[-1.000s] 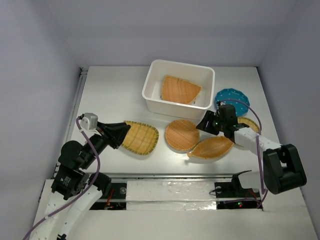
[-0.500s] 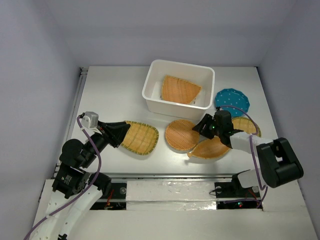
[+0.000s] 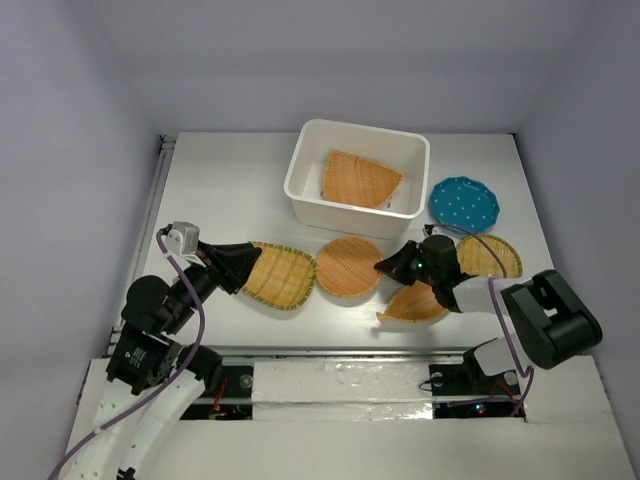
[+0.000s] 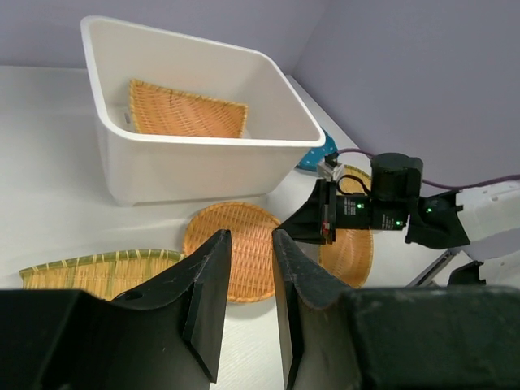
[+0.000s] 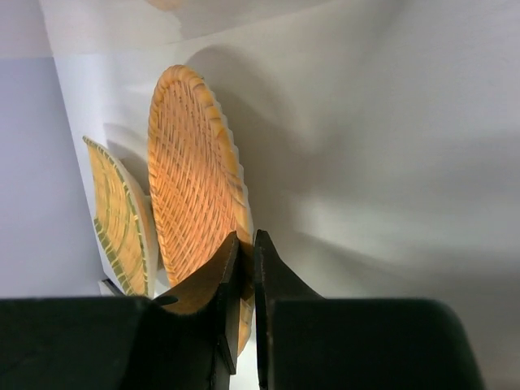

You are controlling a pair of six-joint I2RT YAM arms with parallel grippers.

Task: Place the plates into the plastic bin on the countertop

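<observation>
As the R gripper [image 3: 383,267] clamps its two fingers on the rim of a round wicker plate [image 3: 347,267], the L gripper [image 3: 247,265] hangs w/ fingers a little apart and nothing between them, over the 9 o'clock edge of the rounded-square wicker plate [image 3: 282,277]. Seen from the top cam, the white plastic bin [image 3: 300,188] sits at 12 o'clock on the white countertop [image 3: 225,180], w/ one fan-shaped wicker plate [image 3: 360,180] lying inside it.

The pinched plate lies at 6 o'clock of the bin, near its wall but not touching. The R wrist cam shows the woven rim running into the thin slot between the two fingers. The rounded-square plate is at its 9 o'clock; their edges meet or nearly meet, can't tell which.

The leaf-shaped wicker plate [image 3: 415,305] is at approx 4 o'clock of the pinched plate, partly hidden under the R arm [image 3: 478,290]. A second round wicker plate [image 3: 492,257] lies at 3 o'clock, on the far side of that arm, also partly covered.

The teal white-dotted plate [image 3: 464,203] rests at approx 4 o'clock of the bin, just beside its corner, w/ a sliver of countertop between them. Count: five plates out on the countertop, one in the bin.
</observation>
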